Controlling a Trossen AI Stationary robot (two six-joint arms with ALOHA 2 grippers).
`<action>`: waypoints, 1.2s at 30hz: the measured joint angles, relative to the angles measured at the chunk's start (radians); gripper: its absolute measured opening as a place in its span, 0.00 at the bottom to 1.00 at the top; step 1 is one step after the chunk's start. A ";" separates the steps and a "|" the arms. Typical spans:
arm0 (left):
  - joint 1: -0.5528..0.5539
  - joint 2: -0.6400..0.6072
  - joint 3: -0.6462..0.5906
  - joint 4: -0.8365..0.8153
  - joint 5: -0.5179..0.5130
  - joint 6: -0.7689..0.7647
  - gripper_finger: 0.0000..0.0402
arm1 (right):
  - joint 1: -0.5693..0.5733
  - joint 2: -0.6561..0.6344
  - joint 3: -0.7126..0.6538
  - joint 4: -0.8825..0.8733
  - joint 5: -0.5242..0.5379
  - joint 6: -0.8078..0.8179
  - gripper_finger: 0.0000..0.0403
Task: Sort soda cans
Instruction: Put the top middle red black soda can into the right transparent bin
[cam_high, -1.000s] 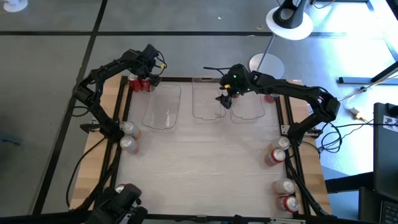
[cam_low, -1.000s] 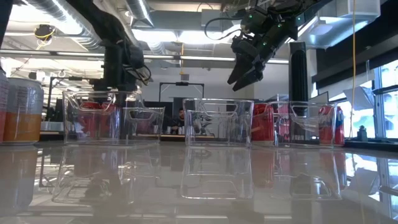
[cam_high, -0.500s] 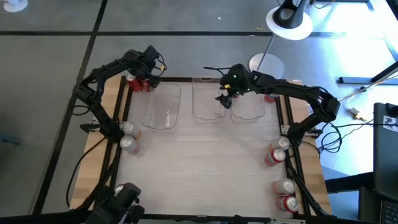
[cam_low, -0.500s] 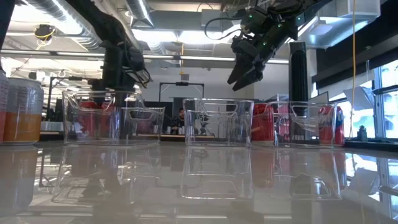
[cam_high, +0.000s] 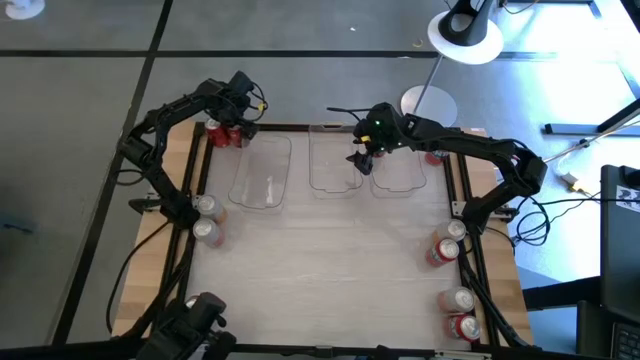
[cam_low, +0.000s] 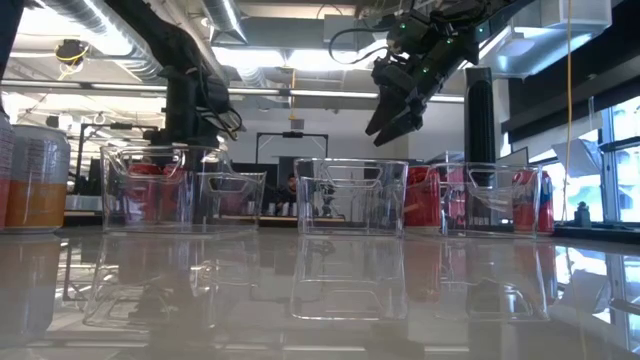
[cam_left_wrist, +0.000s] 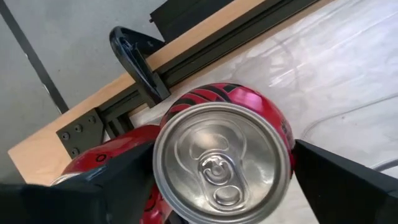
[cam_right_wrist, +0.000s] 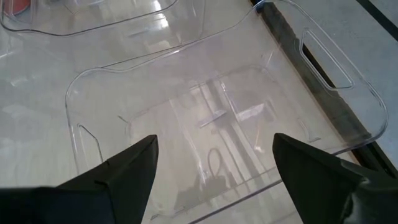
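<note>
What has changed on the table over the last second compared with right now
Very little. The left gripper, at the far left corner, has begun narrowing its fingers around an upright red can, which sits between them; whether they touch it is unclear. The right gripper still hangs open and empty above the clear bins. The cans and bins have not moved.

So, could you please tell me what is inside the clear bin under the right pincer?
Nothing: the clear bin below the open right pincer holds no can; only the pale table shows through its floor. Its near wall is cut off.
</note>
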 joint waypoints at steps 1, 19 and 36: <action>0.000 0.000 0.000 -0.001 0.001 0.000 0.82 | 0.000 0.000 0.000 0.000 0.000 0.000 0.78; -0.017 -0.128 0.046 -0.033 -0.047 0.021 0.72 | 0.000 -0.008 0.000 -0.004 0.021 0.016 0.78; -0.395 -0.465 0.108 0.091 0.070 -0.079 0.72 | 0.000 -0.166 0.001 0.097 0.000 0.003 0.78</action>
